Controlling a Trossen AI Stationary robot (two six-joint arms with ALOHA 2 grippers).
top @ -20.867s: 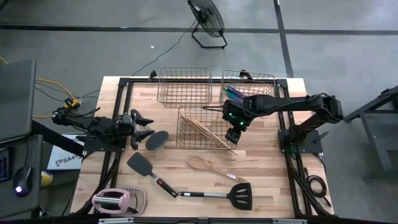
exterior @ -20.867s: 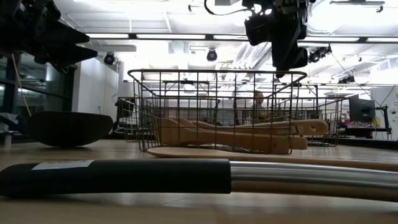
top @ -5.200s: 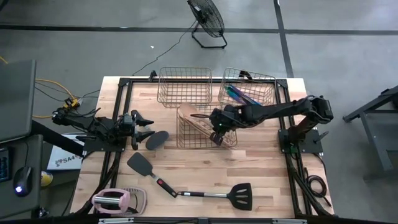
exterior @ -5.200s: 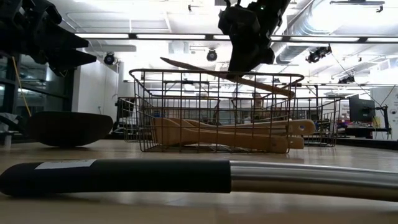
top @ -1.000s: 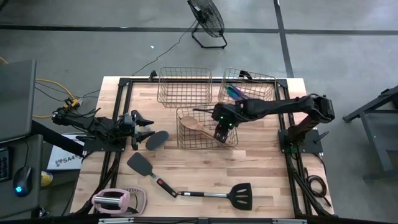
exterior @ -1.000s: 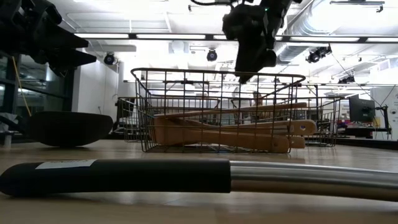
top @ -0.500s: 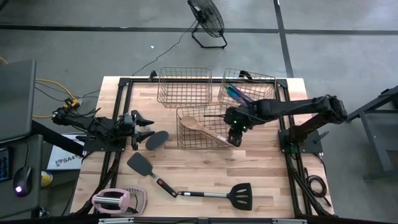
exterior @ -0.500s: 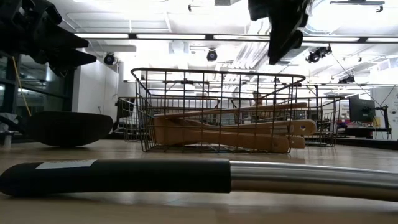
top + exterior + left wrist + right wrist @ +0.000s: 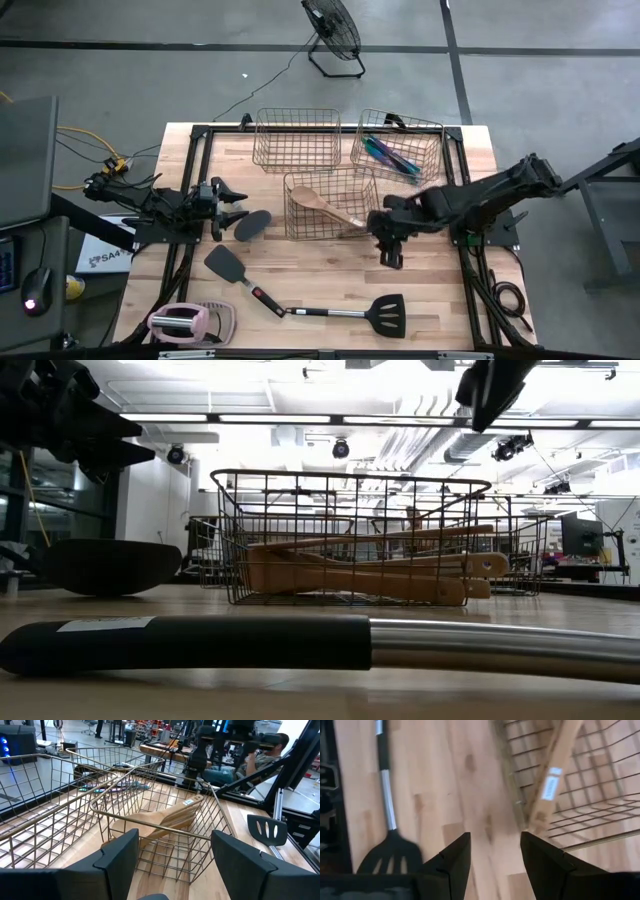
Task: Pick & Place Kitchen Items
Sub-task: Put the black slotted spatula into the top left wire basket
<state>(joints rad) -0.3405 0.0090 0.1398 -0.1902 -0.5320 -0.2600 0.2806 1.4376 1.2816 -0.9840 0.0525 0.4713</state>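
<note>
low view: right hand cut off by top edge, only a dark tip shows. long black-and-steel utensil handle runs off the right edge, head unseen. person behind black frame, mostly hidden.

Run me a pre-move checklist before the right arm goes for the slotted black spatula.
1. Right gripper empty, fingers open: ok.
2. Slotted black spatula lying free on the table: ok.
3. Wooden spoon inside the middle basket: ok.
4. Path from gripper to spatula free of other items: ok.
5. Left gripper parked at the table's left, by the black spoon: ok.
</note>
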